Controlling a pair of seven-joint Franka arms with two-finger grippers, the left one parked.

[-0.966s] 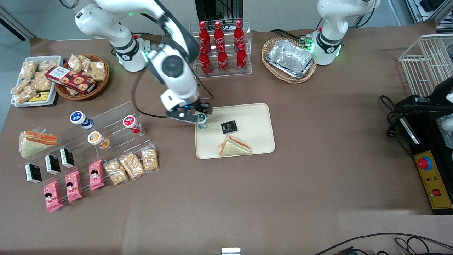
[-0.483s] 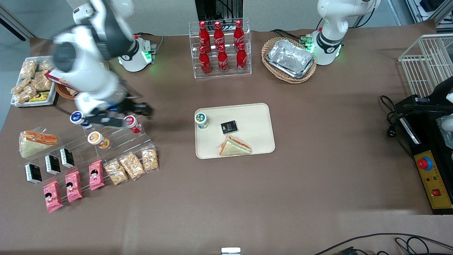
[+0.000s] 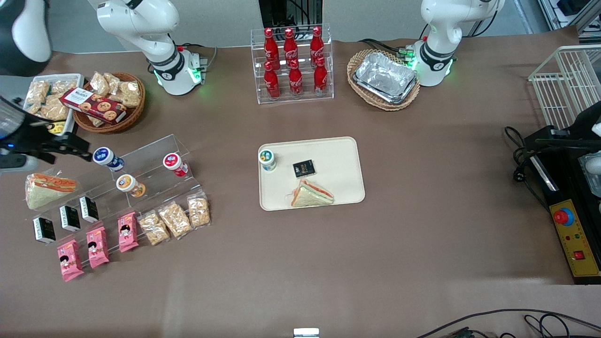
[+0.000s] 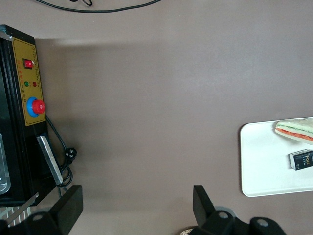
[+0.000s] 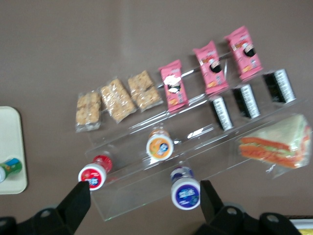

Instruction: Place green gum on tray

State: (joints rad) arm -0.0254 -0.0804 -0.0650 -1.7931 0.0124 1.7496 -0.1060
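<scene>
- Jaws stand apart, nothing between them; you can see both fingers spread wide in the right wrist view. Gripper (image 3: 65, 146) hangs at the working arm's end of the table, above the clear acrylic stand (image 3: 141, 173), just beside the blue-lidded bottle (image 3: 106, 157).
- Green gum (image 3: 267, 159) stands upright on the tray (image 3: 342, 155), in the tray corner toward the working arm's end and farther from the front cam. It's free of the gripper and well apart from it. Right wrist cam catches it too (image 5: 10, 167), at the tray's edge (image 5: 10, 132).
- Also on the tray: small black packet (image 3: 304, 168) near the middle, sandwich (image 3: 311, 195) by the edge nearer the front cam. Gum touches neither.
- Step in hand, as I judge it: placing looks done, arm is in retreat/park phase.
- Next move: nothing more needed w/ the gum. Just check it sits stable inside the rim. If you carry on moving the arm, keep it high over the stand so it doesn't clip the blue, orange-lidded (image 3: 127, 184) or red-lidded (image 3: 174, 164) bottles.
</scene>
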